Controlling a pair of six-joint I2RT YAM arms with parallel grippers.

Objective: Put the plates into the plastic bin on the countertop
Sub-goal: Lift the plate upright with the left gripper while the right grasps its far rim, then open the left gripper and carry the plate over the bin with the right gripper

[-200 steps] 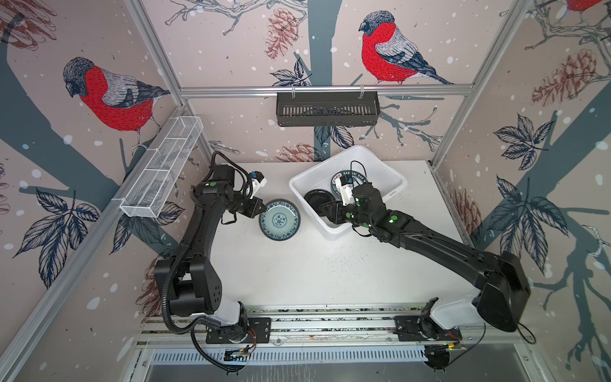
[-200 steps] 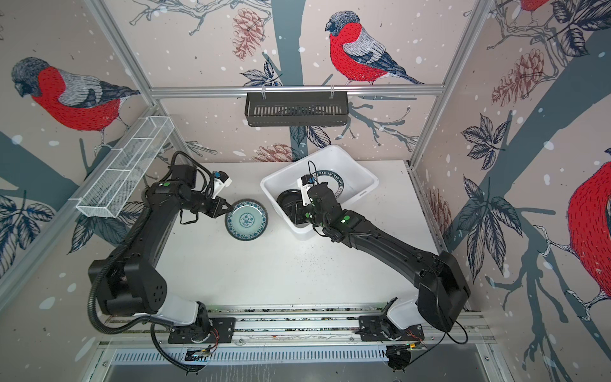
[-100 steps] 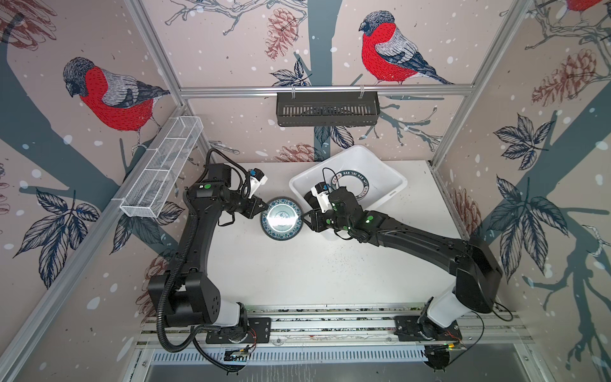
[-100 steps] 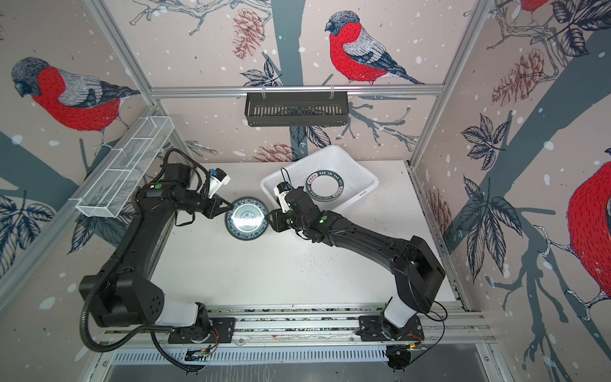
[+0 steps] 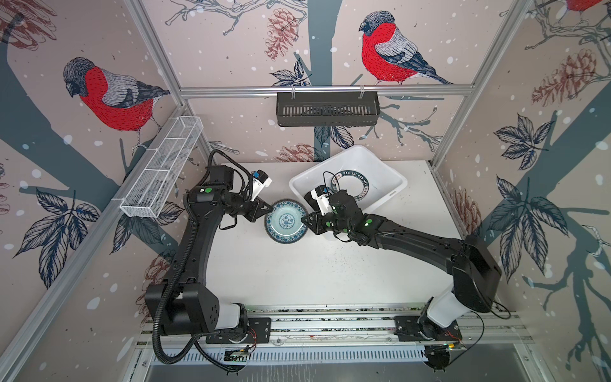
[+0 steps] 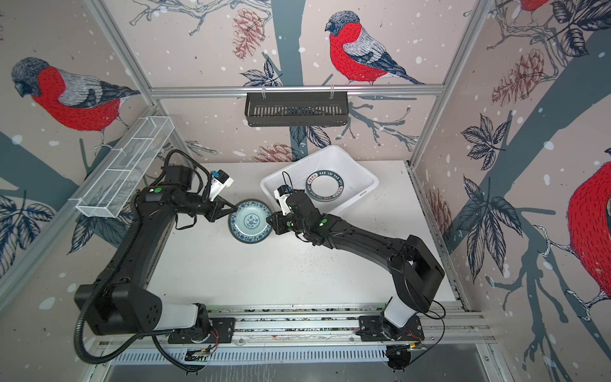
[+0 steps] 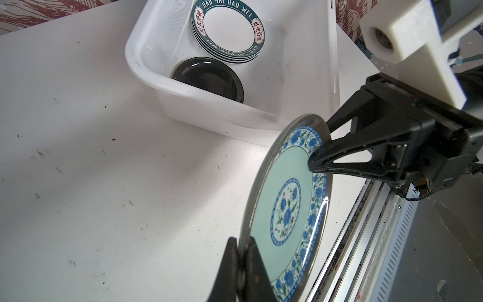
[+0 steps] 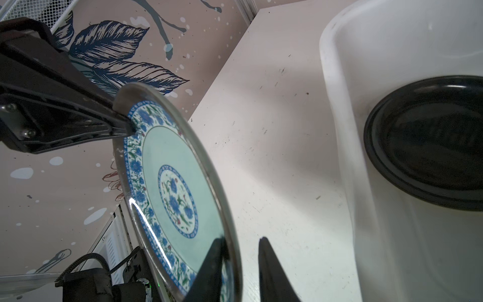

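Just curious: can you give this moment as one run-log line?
left gripper: shut on teal plate rim | right gripper: open, straddling opposite rim | plastic bin: black plate inside

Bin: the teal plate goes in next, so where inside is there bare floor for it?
Bare: the bin's end beyond the lettered stack, and a strip between the stack, the black plate and one long wall. Crowded: the black plate's end, close against the stack.

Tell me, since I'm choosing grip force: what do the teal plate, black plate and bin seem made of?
Teal plate: glossy, with sharp highlights along its rim and printed blue flowers; glazed ceramic or melamine, can't tell. Black plate: smooth, shiny, likely the same. Bin: white moulded plastic, semi-matte, scuffed, rounded rim.
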